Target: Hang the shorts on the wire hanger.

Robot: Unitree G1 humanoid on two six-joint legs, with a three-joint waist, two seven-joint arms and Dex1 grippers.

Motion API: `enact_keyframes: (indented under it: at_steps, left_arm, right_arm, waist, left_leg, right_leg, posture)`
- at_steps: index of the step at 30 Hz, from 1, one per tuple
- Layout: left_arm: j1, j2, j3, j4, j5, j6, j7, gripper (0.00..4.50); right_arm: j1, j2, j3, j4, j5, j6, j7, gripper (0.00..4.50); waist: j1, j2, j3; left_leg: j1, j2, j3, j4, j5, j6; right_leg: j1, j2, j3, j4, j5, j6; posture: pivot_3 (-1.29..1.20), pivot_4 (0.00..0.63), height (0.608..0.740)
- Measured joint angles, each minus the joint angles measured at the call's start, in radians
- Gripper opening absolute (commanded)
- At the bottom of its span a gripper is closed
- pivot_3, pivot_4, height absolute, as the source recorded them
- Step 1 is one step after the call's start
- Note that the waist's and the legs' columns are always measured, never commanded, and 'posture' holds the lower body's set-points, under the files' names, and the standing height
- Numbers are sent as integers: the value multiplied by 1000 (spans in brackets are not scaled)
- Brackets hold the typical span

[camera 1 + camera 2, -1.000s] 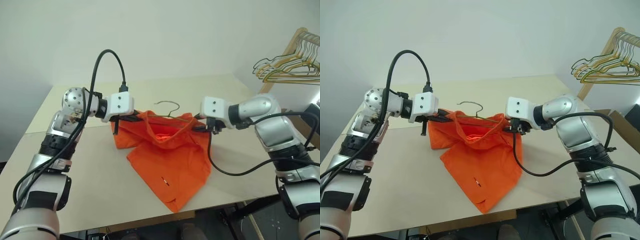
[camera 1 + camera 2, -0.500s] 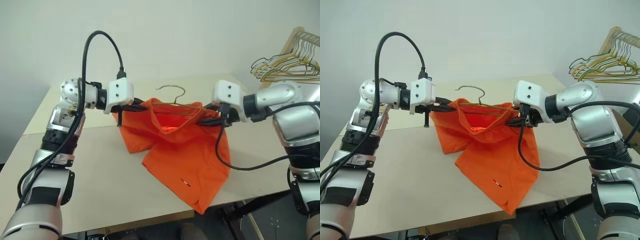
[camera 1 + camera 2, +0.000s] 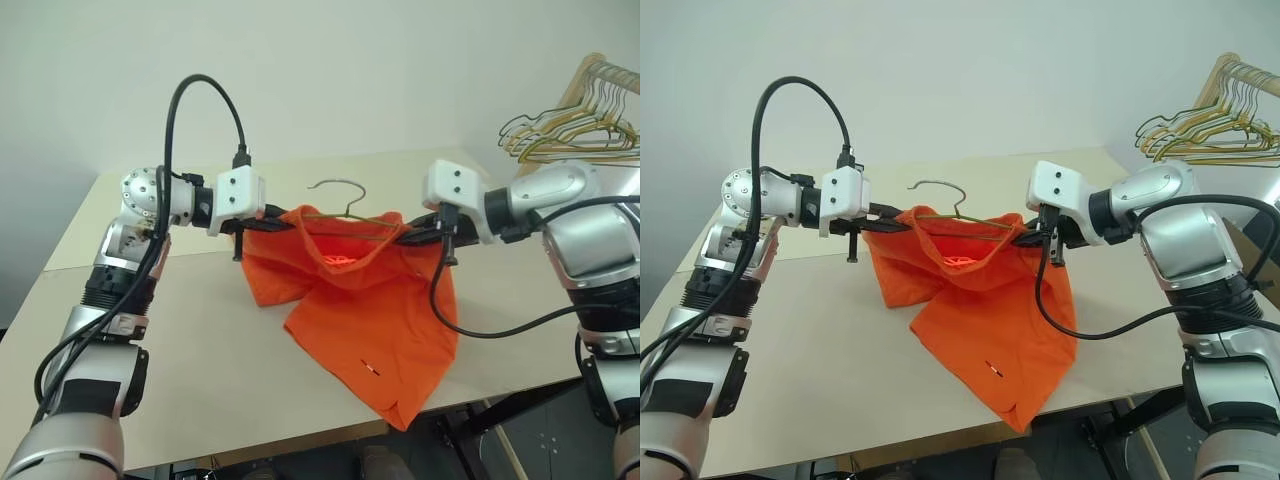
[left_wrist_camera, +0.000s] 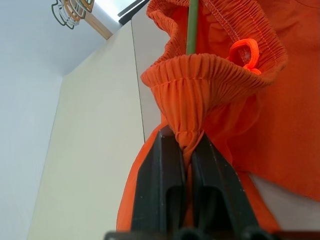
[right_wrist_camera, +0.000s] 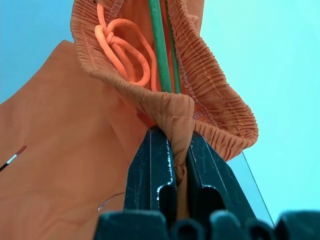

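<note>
Left gripper [image 4: 183, 150] clamped on gathered waistband at one end of shorts [image 3: 370, 320]; right gripper [image 5: 176, 150] pinching waistband at opposite end. Pulled apart to 9 and 3 o'clock, but elastic still slack, waist opening kept wide. Wire hanger [image 3: 345, 205] sits inside that opening w/ hook poking up at 12 o'clock, green wire running between both grips. Shorts lifted at waist, legs draping down over desk [image 3: 200, 340], lower hem past front edge toward 5 o'clock. Probably held spread so cloth settles onto hanger shoulders. Task judged nearly done; hanger itself apparently carried only by cloth. Bunched yellow hangers [image 3: 575, 130] on wooden rack at 2 o'clock, well apart.
</note>
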Motion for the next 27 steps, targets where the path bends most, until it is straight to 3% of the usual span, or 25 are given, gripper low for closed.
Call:
enact_keyframes:
  at_steps: [12,19,27]
  left_arm:
    - [-1,59,104,180,-26,-51,48,4471]
    - [-1,70,182,212,-78,-40,73,4471]
    - [14,23,186,137,-115,5,80,4471]
  right_arm:
    - [30,-3,-79,6,85,97,-42,0]
    - [22,-104,-151,36,159,264,-48,0]
    - [5,-211,-186,46,210,314,-20,0]
  waist:
    - [-6,0,0]
    - [-6,0,0]
    - [-14,0,0]
  left_leg:
    - [0,0,0,0,0,0]
    - [-1,0,0,-1,0,0]
    - [0,0,0,0,0,0]
  right_leg:
    - [0,0,0,0,0,0]
    - [0,-1,-1,-1,0,0]
    - [0,-1,1,-1,0,0]
  posture:
    - [-99,0,740]
    - [-127,0,740]
    - [-151,0,740]
